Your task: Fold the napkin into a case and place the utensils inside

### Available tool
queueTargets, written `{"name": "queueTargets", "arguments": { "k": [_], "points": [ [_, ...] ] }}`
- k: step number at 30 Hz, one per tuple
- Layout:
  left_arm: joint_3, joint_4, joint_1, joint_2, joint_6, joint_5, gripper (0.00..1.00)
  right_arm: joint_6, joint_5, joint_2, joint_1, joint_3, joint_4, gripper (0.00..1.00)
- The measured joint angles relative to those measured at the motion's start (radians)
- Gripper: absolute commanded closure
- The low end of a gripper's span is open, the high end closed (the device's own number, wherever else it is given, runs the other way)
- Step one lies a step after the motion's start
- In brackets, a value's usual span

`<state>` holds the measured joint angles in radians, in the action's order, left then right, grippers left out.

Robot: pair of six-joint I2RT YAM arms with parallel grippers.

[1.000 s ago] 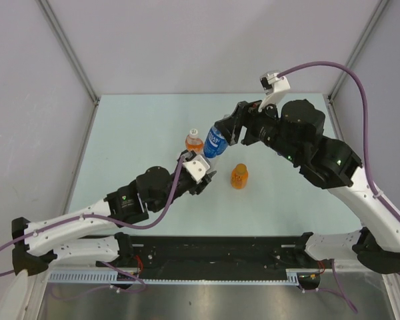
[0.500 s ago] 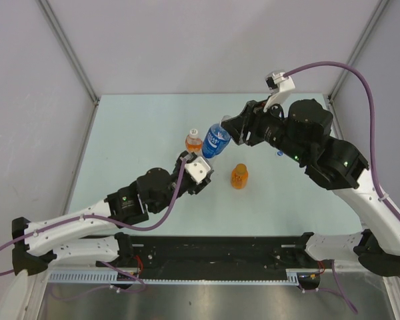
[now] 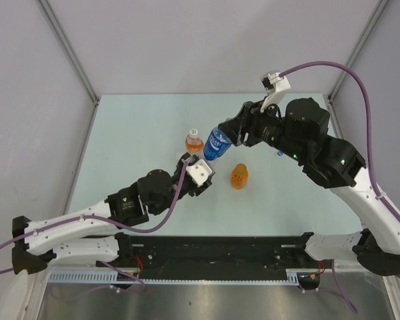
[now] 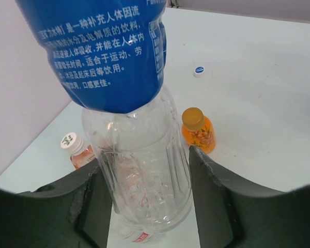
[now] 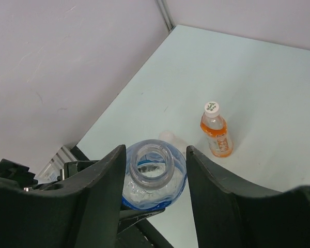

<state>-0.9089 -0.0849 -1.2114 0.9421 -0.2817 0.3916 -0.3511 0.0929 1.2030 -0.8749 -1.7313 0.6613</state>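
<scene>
No napkin or utensils show in any view. My left gripper (image 3: 205,162) (image 4: 144,191) is shut on the clear lower body of a blue-labelled plastic bottle (image 3: 216,143) (image 4: 137,165) and holds it tilted above the table. The bottle's mouth (image 5: 152,161) is open, with no cap on it. My right gripper (image 3: 232,131) (image 5: 156,168) is open, and its fingers straddle the bottle's shoulder on both sides of the neck.
A small orange drink bottle with a white cap (image 3: 195,140) (image 5: 215,132) (image 4: 75,150) stands left of the held bottle. An orange bottle with an orange cap (image 3: 239,176) (image 4: 198,129) stands nearer. A loose blue-and-white cap (image 4: 199,71) lies on the pale table (image 3: 140,133).
My right gripper stayed at the bottle's top and closed partway around its neck. My left gripper kept hold of the bottle.
</scene>
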Motion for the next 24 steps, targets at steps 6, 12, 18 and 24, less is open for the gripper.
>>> {"name": "queueTargets", "arguments": {
  "k": [6, 12, 18, 24],
  "points": [
    [0.000, -0.007, -0.003, 0.001, -0.006, 0.011, 1.00, -0.006, -0.019, 0.007, 0.003, 0.009, -0.002, 0.91],
    [0.000, -0.008, -0.005, 0.001, -0.007, 0.029, 0.40, 0.003, -0.032, 0.007, 0.014, 0.012, -0.003, 1.00],
    [0.000, -0.001, -0.006, -0.006, 0.002, 0.060, 0.07, 0.002, -0.033, -0.012, 0.026, 0.027, -0.006, 1.00],
    [0.000, 0.019, -0.007, -0.029, 0.008, 0.077, 0.00, 0.005, -0.026, -0.034, 0.039, 0.035, 0.001, 1.00]
  ]
}}
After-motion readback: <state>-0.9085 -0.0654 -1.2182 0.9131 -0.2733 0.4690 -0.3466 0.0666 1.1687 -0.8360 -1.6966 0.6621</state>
